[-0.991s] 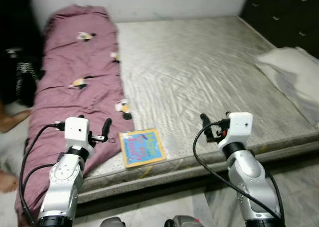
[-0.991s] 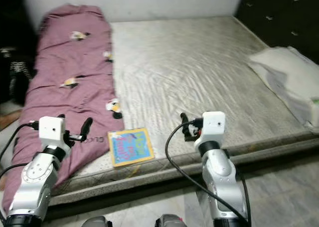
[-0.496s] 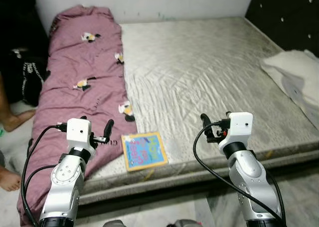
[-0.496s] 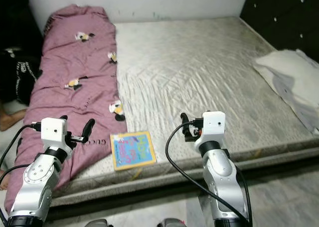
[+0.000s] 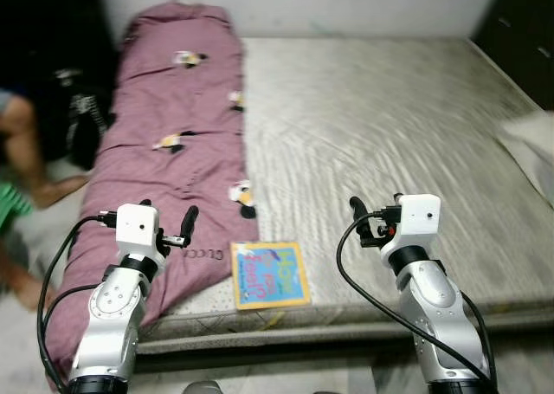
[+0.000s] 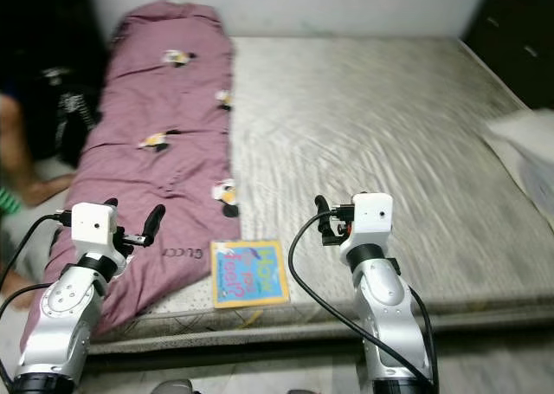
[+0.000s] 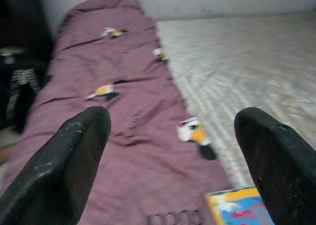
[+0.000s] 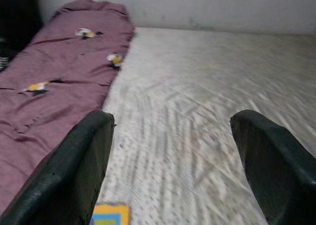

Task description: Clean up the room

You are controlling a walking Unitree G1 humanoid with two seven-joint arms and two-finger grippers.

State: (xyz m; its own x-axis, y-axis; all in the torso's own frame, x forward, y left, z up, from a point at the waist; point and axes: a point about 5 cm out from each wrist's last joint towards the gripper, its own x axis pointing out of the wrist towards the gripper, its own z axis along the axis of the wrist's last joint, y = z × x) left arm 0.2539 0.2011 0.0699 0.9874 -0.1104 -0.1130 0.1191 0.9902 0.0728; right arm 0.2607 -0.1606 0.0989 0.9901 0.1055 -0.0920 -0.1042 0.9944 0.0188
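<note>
At the far left a person's leg (image 5: 30, 151) shows beside the bed, clear of the robot. The maroon quilt (image 5: 173, 151) runs lengthwise down the left part of the bare mattress (image 5: 372, 125), its near end spilling over the edge, which reads as bedding left unfolded. The left gripper (image 5: 186, 225) hangs above that near end, its 2 fingers spread wide and holding nothing; this looks like an approach posture, not a grasp. The colourful children's book (image 5: 270, 274) lies flat at the mattress's front edge, just beside the quilt's hem, likely the item to tidy. It sits between the 2 grippers, nearer the left one and slightly closer to the robot than either. The right gripper (image 5: 357, 212) hovers over bare mattress, fingers likewise parted and empty. A white pillow (image 6: 528, 143) lies at the far right.
</note>
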